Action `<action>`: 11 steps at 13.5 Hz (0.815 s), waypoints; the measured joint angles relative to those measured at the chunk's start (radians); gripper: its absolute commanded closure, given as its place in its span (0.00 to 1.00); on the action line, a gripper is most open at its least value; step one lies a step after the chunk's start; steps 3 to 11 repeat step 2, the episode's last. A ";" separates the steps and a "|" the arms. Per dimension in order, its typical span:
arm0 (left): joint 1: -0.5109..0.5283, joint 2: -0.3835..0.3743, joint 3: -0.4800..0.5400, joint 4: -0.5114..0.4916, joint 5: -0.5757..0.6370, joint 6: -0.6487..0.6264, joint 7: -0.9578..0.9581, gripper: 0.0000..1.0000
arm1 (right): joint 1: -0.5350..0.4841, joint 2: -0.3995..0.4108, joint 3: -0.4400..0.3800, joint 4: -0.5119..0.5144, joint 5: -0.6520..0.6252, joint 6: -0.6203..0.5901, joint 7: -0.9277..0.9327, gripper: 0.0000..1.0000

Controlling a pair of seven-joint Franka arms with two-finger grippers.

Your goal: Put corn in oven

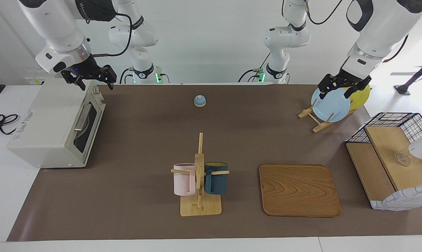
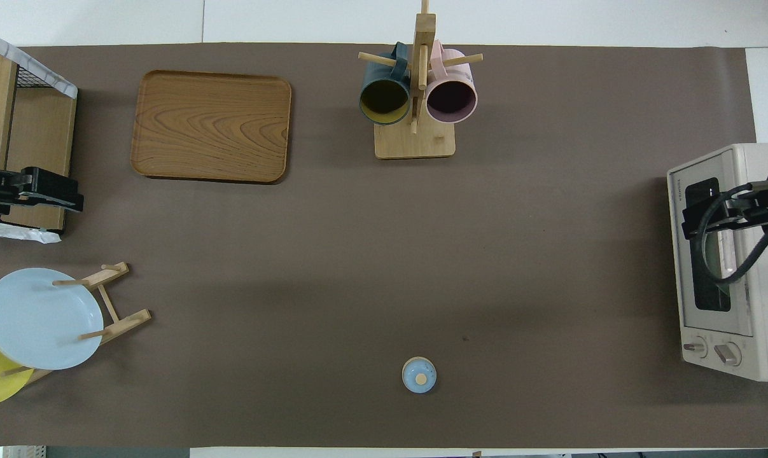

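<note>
Over the shut oven (image 1: 57, 122) my right gripper (image 1: 90, 79) hangs spread and empty, like the left gripper (image 1: 343, 87) above the plate rack (image 1: 315, 120); no corn visible, so a blind grab risks the wrong item.

the oven (image 1: 53, 126) sits at the right arm's end of the table with its door shut, and a rack (image 1: 319, 117) holding two plates stands at the left arm's end, with a wire basket (image 1: 392, 164) of boards beside it, farther from the robots. in the middle a small bell (image 1: 199, 100) sits close to the robots, while the mug stand (image 1: 199, 182) with a mug hung on each side is farther out. the tray (image 1: 299, 190) lies beside that stand, toward the left arm's end.
</note>
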 measured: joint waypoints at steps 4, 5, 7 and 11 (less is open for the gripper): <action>0.000 0.000 0.000 0.000 0.000 0.000 0.000 0.00 | 0.000 0.000 0.000 0.000 0.000 0.003 0.000 0.00; 0.000 0.000 0.000 0.000 0.000 0.000 0.000 0.00 | 0.000 0.000 0.000 0.000 0.000 0.003 0.000 0.00; 0.000 0.000 0.000 0.000 0.000 0.000 0.000 0.00 | 0.000 0.000 0.000 0.000 0.000 0.003 0.000 0.00; 0.000 0.000 0.000 0.000 0.000 0.000 0.000 0.00 | 0.000 0.000 0.000 0.000 0.000 0.003 0.000 0.00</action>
